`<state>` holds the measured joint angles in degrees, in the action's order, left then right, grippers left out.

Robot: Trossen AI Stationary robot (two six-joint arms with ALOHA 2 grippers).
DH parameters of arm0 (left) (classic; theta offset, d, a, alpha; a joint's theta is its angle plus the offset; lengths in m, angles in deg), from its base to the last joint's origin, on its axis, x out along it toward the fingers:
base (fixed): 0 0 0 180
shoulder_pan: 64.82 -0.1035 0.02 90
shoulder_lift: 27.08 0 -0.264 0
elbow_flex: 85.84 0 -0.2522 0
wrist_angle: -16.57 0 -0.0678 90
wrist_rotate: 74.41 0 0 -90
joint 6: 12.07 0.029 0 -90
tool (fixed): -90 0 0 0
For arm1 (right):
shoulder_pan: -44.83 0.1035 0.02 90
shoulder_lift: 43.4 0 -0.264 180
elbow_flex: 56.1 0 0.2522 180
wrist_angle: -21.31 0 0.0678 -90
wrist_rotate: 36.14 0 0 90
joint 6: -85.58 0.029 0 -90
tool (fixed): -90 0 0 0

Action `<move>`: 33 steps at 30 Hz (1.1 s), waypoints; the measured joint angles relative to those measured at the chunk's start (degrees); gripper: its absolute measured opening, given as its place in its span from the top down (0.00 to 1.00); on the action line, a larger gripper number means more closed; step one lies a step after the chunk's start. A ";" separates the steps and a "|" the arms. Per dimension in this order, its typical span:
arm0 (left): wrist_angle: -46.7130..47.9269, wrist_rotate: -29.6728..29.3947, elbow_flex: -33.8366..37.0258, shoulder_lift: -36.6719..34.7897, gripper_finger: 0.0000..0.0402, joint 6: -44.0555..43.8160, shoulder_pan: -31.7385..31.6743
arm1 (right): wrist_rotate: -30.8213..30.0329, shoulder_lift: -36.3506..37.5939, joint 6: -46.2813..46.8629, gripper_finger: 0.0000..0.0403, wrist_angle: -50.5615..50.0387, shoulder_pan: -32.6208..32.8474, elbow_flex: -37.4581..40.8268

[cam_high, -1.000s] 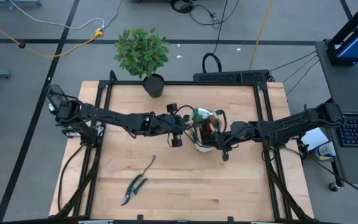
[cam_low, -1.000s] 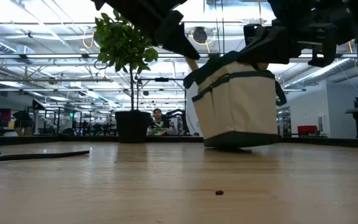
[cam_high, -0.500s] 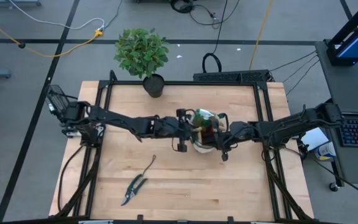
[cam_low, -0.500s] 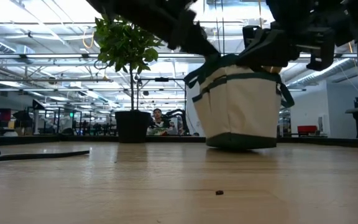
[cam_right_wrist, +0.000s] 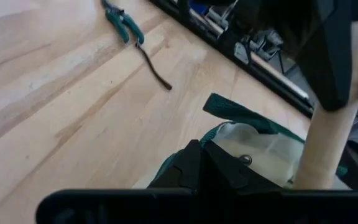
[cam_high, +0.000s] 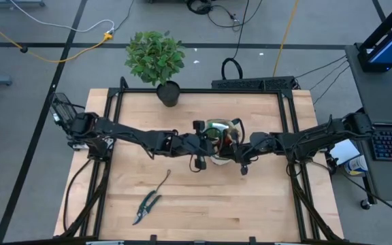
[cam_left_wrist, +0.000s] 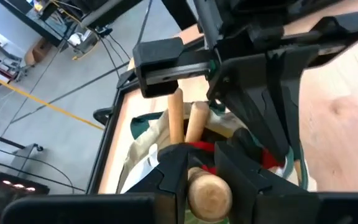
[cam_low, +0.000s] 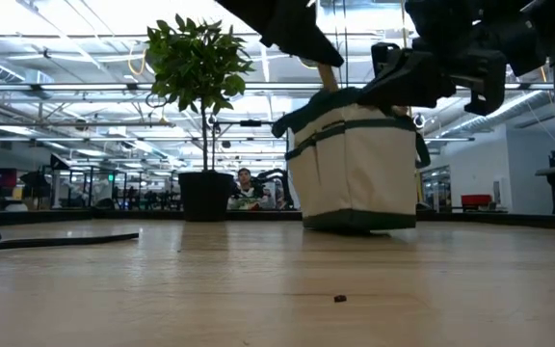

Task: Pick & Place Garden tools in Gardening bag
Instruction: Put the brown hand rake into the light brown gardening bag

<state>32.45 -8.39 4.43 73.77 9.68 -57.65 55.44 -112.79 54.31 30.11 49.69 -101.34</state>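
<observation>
The gardening bag (cam_high: 221, 127), beige with dark green trim, stands upright on its base (cam_low: 356, 220) in the middle of the table. Wooden handles (cam_left_wrist: 176, 118) and a red glove (cam_left_wrist: 199, 147) stick out of it. My left gripper (cam_high: 207, 141) hangs over the bag's mouth, shut on a wooden-handled tool (cam_low: 326, 75). My right gripper (cam_high: 239, 147) is shut at the bag's right rim. The pruning shears (cam_high: 145, 207) and their thin cord (cam_high: 162, 182) lie flat on the table near its front left. My left gripper pinches the tool's wooden handle (cam_left_wrist: 210, 190) near its rounded free end, between the two fingers. It comes slanting down from the table's left. The tool hangs below the fingers and reaches down into the bag's mouth (cam_low: 340, 92). My right gripper is shut on the bag's upper edge by the green trim (cam_right_wrist: 166, 173), coming level from the table's right. Its own fingers hide the place of contact. The bag stays upright on the table.
A leafy plant (cam_high: 155, 56) in a black pot (cam_high: 169, 94) stands at the table's far edge. Black frame rails (cam_high: 114, 102) run along the table's sides. Bare wood (cam_high: 209, 204) lies in front of the bag.
My left gripper has gone toward the table's right edge with the wooden-handled tool, from beside the bag to over its mouth, rolling a little. The bag, held by my right gripper, has shifted slightly toward the left arm and stands straighter.
</observation>
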 joint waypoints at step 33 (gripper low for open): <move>-2.27 12.33 0.04 6.83 0.67 -1.99 -2.13 | 0.01 0.02 0.02 1.00 -1.79 0.11 0.02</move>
<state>30.18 3.94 4.47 80.60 7.69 -59.78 55.44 -112.76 54.33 28.32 49.80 -101.32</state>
